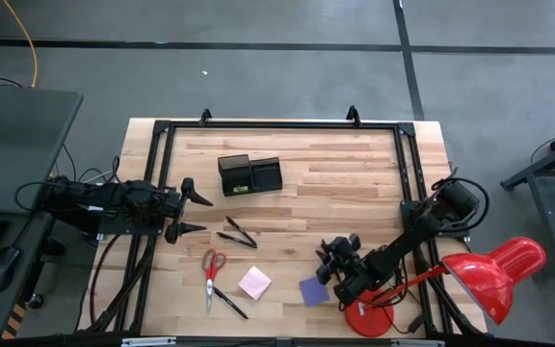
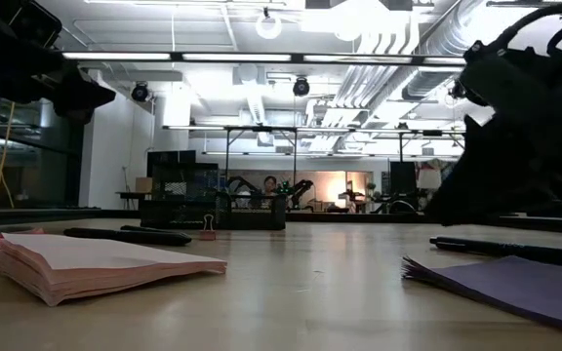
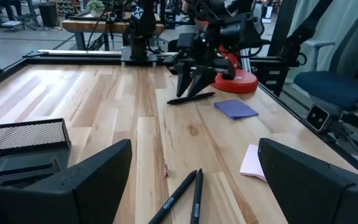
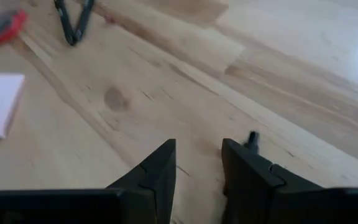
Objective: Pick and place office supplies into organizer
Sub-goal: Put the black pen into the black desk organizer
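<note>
The black mesh organizer (image 1: 249, 175) stands on the far middle of the table. Two black pens (image 1: 239, 233) lie crossed near it. Red-handled scissors (image 1: 212, 270), another pen (image 1: 227, 301), a pink pad (image 1: 254, 282) and a purple pad (image 1: 313, 291) lie toward the near edge. My right gripper (image 3: 188, 94) slants down beside the purple pad, fingers a little apart with bare wood between them (image 4: 197, 146). Its tips stand at one more black pen (image 3: 191, 98) lying flat; the pen's end (image 4: 252, 140) shows past one finger. My left gripper (image 1: 205, 214) waits open at the left. My right gripper's fingertips (image 3: 180, 92) come down right at the black pen on the table. I cannot tell whether they touch it. Nothing lies between the fingers.
A big red desk lamp stands with its round base (image 1: 369, 316) at the near right corner, just on the near side of my right arm, its head (image 1: 504, 270) off the table's right side. A black frame (image 1: 277, 125) runs along the table's edges. Bare wood lies at the far right.
</note>
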`<state>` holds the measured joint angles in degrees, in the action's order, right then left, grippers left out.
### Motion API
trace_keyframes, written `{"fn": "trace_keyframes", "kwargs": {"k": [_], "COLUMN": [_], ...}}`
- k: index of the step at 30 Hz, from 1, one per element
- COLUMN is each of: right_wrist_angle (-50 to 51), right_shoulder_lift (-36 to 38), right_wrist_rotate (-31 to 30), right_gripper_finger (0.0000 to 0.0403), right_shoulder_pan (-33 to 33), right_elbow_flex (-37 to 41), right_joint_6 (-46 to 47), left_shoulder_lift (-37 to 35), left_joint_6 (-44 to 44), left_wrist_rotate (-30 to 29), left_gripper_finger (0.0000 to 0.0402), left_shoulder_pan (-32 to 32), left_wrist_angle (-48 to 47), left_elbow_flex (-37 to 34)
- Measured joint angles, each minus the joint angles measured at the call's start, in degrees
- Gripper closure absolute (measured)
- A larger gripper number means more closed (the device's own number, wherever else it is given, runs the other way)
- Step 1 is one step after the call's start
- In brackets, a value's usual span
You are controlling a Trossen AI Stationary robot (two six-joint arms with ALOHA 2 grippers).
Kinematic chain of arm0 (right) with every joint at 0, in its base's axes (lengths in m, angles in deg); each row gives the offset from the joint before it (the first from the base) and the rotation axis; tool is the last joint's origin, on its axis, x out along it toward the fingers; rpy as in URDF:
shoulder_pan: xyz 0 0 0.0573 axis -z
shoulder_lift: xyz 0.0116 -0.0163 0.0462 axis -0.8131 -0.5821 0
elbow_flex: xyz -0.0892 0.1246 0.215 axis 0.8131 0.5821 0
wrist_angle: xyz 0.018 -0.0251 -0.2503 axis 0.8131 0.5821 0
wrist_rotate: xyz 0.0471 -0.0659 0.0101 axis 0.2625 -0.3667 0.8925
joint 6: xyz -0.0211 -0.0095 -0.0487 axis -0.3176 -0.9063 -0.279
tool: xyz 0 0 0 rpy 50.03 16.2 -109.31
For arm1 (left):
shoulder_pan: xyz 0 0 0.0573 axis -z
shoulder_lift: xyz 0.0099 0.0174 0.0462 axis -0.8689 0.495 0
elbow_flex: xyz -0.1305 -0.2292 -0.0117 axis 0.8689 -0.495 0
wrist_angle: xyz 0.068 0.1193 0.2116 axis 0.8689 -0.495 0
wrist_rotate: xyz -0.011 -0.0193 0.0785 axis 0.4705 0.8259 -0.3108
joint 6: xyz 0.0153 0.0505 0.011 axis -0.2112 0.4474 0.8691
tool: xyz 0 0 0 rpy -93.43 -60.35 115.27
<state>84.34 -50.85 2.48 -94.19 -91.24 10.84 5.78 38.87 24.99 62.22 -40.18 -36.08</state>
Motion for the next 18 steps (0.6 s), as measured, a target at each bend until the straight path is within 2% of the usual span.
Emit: {"fn": "trace_keyframes", "kwargs": {"k": [18], "right_wrist_angle": [5.82], "right_shoulder_lift": [-0.04], "right_wrist_rotate": [3.23], "right_gripper_finger": [0.0279], "right_shoulder_pan": [-1.88], "right_elbow_flex": [0.0], "right_joint_6": [7.51], "left_shoulder_lift": [0.0], "left_joint_6": [0.07], "left_wrist_rotate": [0.0], "left_gripper_finger": [0.0066], "left_shoulder_pan": [-0.02], "left_wrist_angle": [0.0], "left_elbow_flex": [0.0]}}
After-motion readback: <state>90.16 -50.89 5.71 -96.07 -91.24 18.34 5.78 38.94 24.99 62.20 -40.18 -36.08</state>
